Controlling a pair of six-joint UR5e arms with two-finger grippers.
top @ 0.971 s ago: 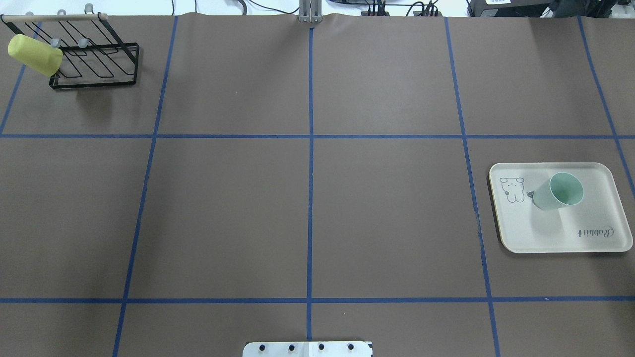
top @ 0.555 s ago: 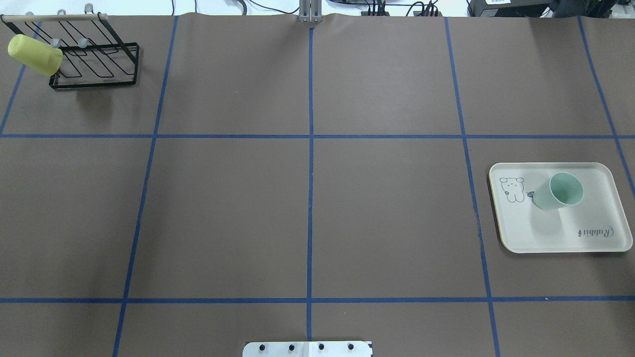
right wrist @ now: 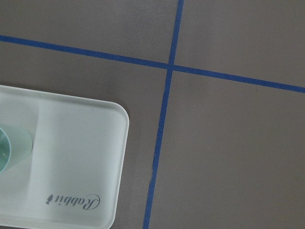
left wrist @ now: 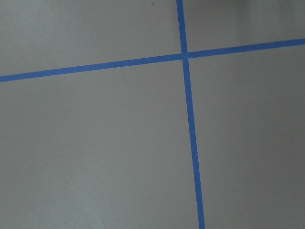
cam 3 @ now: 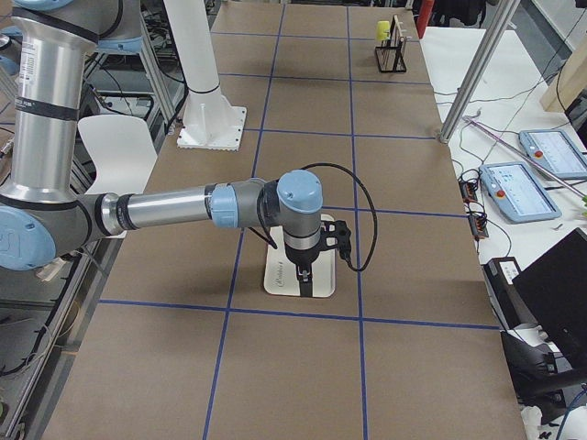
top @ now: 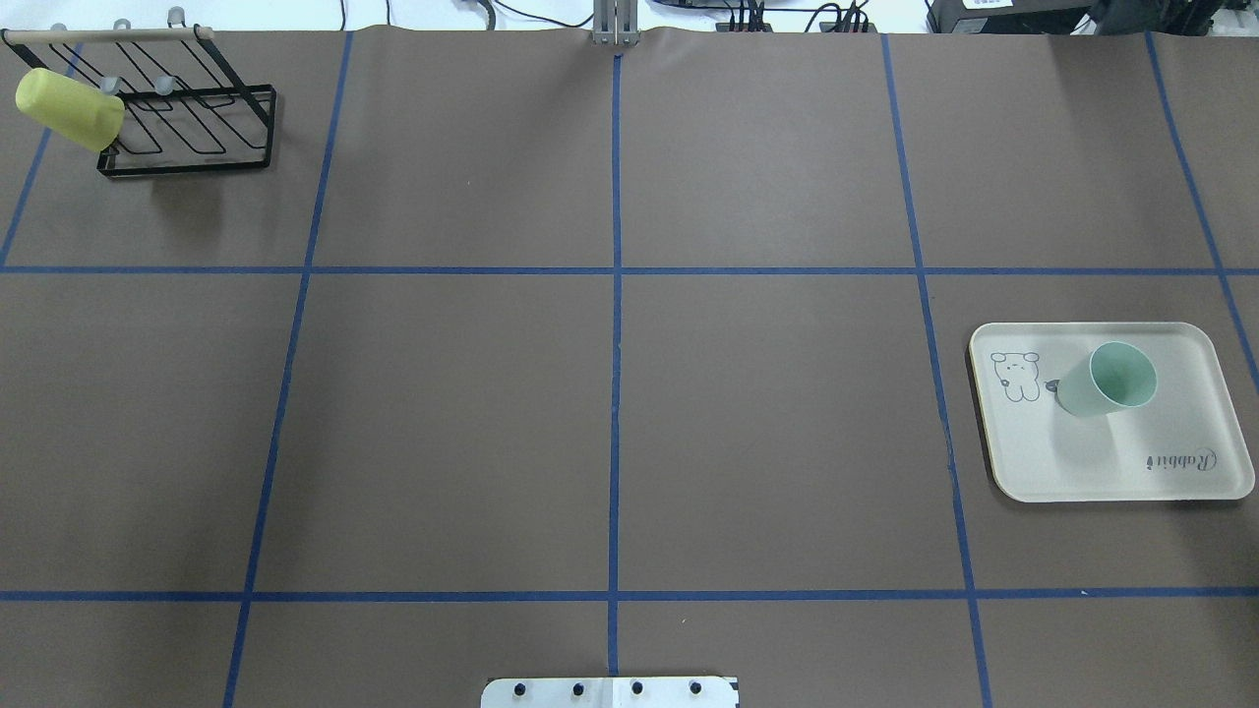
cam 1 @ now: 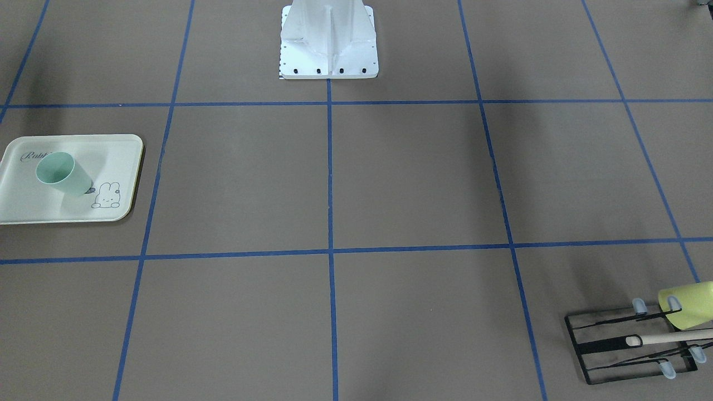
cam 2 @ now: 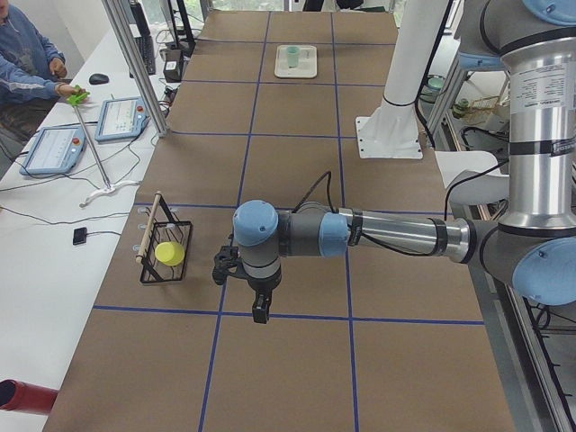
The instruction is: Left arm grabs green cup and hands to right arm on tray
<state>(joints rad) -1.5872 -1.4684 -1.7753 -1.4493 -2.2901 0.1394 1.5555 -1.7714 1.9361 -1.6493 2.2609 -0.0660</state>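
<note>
Brown table [top: 443,393]: green cup [top: 1107,383] on tray [top: 1082,462]; yellow cup [top: 69,108] on rack [top: 187,128].

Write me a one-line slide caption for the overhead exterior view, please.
Green cup stands on the tray at right; yellow-green cup on the wire rack, far left.

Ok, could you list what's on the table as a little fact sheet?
Green cup: standing mouth up on the tray, held by nothing
Tray: on the robot's right side
Yellow-green cup: on the wire rack, far left corner
Left gripper: raised over the table, open or shut unclear
Right gripper: near the tray, open or shut unclear
</note>
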